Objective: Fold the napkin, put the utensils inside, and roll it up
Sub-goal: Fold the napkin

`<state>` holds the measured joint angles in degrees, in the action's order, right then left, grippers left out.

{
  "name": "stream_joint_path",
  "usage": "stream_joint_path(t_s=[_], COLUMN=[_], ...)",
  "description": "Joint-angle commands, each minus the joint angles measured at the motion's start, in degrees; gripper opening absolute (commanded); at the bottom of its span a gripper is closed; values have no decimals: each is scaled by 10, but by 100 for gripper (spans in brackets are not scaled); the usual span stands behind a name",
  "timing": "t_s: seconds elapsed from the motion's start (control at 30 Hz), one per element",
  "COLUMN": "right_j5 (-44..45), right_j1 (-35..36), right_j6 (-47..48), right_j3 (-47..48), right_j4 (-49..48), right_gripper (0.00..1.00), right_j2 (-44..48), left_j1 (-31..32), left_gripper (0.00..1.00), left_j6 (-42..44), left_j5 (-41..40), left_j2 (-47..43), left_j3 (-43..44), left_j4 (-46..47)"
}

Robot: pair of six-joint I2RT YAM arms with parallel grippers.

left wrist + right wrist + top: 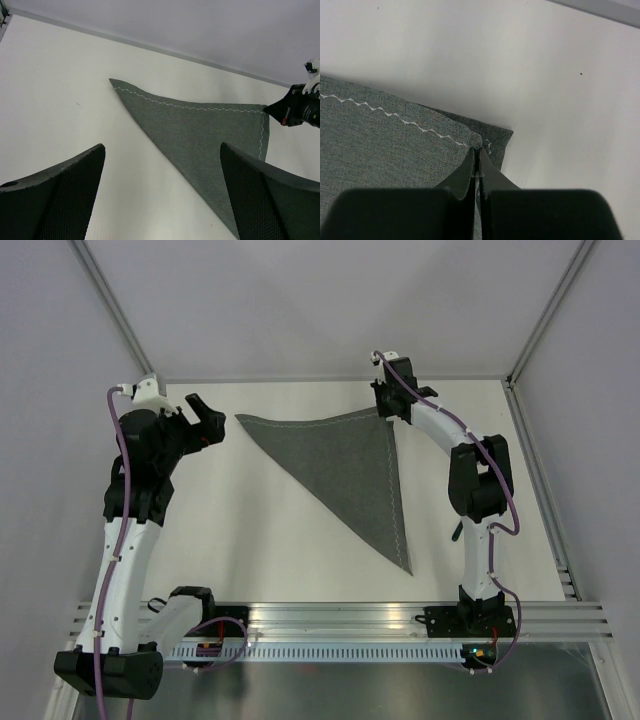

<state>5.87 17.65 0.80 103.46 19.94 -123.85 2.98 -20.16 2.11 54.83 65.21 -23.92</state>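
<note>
The white table [250,540] bears the napkin [350,465], which lies flat at its far middle as a folded triangle. The left gripper [205,410] hovers beside the far-left tip with its jaws wide apart, holding nothing. The right gripper [476,152] is closed on the far-right corner [497,136], where the upper layer sits just short of the lower. A good fold likely needs this corner laid square on the under-layer, with the stitched line [395,116] matched, before release.

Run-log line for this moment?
napkin: folded triangle | right claw: shut on far corner | left claw: open, off napkin
</note>
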Motion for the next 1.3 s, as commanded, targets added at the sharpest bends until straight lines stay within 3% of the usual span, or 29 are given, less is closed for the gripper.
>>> stream_joint_path(t_s=[0.0, 0.57, 0.7, 0.93, 1.27], right_j5=[10, 13, 25, 38, -1], right_j1=[-6, -6, -7, -11, -45], right_j6=[0, 6, 4, 4, -2], right_j3=[31, 32, 30, 26, 8], right_j4=[-5, -3, -1, -3, 39], right_gripper=[0, 2, 11, 52, 54], right_j2=[-9, -40, -45, -39, 16], left_j1=[-2, -2, -2, -2, 2], left_gripper=[100, 100, 100, 100, 100], left_j6=[-18, -21, -23, -30, -85], left_j5=[16, 17, 20, 29, 141], left_j2=[3, 6, 10, 12, 2], left_j3=[-2, -17, -24, -47, -155], left_j4=[17, 26, 33, 54, 185])
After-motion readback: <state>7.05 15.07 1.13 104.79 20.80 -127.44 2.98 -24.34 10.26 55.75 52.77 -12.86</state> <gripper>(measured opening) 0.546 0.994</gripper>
